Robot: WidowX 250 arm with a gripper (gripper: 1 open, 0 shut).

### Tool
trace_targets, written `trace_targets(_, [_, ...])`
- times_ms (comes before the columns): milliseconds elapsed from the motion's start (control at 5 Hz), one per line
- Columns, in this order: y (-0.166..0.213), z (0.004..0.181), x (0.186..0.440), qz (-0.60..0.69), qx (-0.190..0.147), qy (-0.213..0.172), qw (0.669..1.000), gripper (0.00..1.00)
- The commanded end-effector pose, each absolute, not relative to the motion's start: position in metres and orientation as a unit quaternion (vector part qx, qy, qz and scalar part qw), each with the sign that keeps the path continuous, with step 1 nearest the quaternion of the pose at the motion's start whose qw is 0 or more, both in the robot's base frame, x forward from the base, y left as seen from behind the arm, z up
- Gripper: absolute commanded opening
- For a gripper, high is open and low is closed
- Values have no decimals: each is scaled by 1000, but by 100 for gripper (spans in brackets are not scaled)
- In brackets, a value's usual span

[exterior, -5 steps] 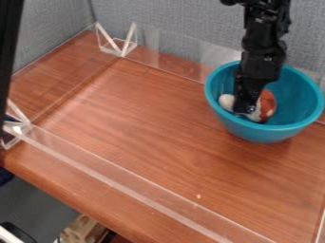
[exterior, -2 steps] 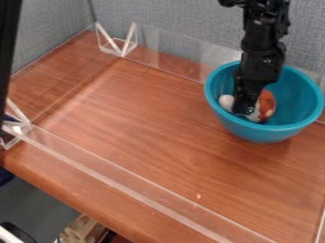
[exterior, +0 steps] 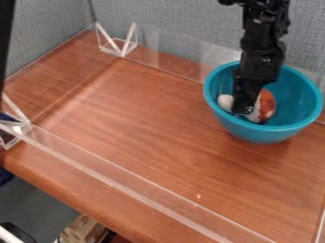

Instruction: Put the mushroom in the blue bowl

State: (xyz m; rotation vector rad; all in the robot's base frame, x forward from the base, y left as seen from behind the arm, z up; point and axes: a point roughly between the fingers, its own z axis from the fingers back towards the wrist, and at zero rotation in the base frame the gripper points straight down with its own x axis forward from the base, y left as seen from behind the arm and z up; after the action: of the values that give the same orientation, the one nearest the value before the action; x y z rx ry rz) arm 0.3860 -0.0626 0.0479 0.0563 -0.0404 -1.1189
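Item: blue bowl (exterior: 295, 121), round, glossy, deep. Stands on the wooden table (exterior: 127, 123) near its far right corner, inside the low clear plastic fence (exterior: 76, 157) that rims the tabletop.

Item: mushroom (exterior: 264, 104), small, reddish-brown cap with a pale stem. Location: inside the bowl, low down, near the bowl's middle. Whether it rests on the bottom or hangs just above it cannot be told.

Item: white rounded shape (exterior: 227, 101), inside the bowl at its left wall, just beside the mushroom. Too small to say whether it is part of the mushroom or a separate thing.

Item: gripper (exterior: 258, 98), black, pointing straight down into the bowl from above. Fingers drawn narrow and appear pinched on the mushroom; the contact itself is partly hidden by the fingers.

Item: arm (exterior: 263, 33), black, upright above the bowl.

Task status: carrying appears finished, as the mushroom is already within the bowl's rim. Remaining, by judgement: spread the fingers to let the mushroom go, then lift clear of the bowl without dragging it or catching the rim.
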Motion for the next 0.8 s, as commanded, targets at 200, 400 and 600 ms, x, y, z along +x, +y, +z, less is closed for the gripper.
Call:
trace_targets(200, [-56, 97, 389, -527, 56, -68, 845, 0])
trace_targets(400, [-54, 106, 388, -527, 62, -72, 845, 0])
trace_targets(600, [-52, 112, 386, -527, 67, -75, 844, 0])
